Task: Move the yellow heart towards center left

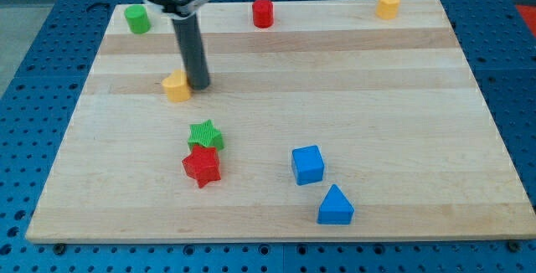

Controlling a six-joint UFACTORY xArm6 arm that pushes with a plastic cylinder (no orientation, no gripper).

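My tip [199,84] rests on the tabletop [377,97] just at the 3 o'clock side of the yellow heart [177,87], touching or nearly so. That placement suits a push toward 9 o'clock, the left-centre edge. As end effector I have only a plain rod: nothing opens, nothing is held. The heart sits left of centre, at 11 o'clock from the green star [205,134].

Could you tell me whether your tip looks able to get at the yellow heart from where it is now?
Probably yes: my tip sits right beside the yellow heart, on its right in the view, with nothing between them.
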